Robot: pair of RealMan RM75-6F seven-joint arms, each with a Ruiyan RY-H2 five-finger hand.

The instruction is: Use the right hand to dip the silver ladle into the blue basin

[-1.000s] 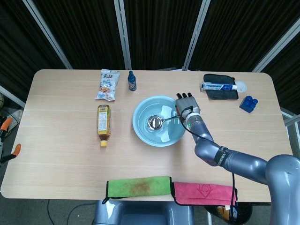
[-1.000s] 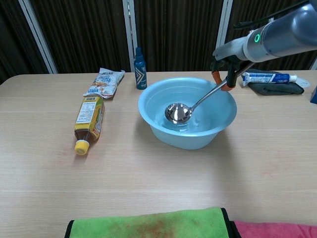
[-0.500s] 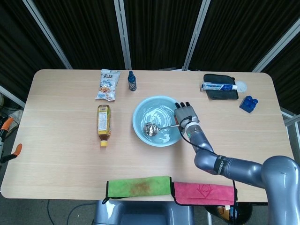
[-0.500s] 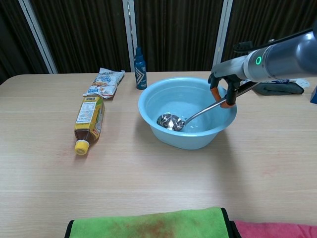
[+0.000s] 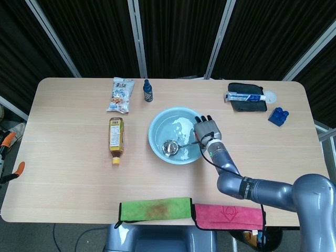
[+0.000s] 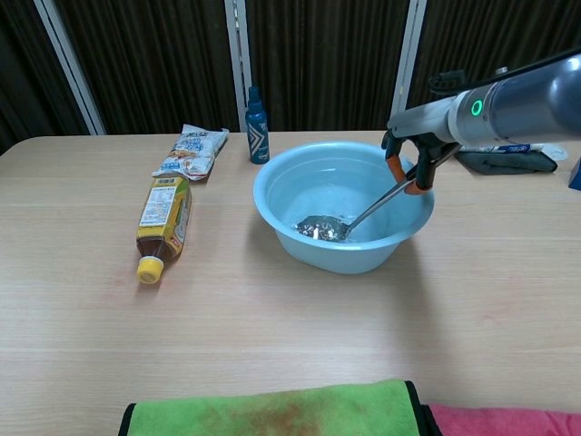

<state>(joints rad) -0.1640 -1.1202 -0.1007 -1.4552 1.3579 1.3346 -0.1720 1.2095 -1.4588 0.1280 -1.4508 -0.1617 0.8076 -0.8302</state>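
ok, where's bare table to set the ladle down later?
Bare wood left of the tea bottle, and between the blue basin and the cloths. Crowded: back edge by the snack bag and toothpaste pouch.

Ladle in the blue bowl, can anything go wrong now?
Maybe. The ladle has its scoop low in the blue basin, near the front wall, so a push could slide or tip the basin. The right robot hand grips the handle partway along, so the ladle might twist. There is water in there, and it could slosh out.
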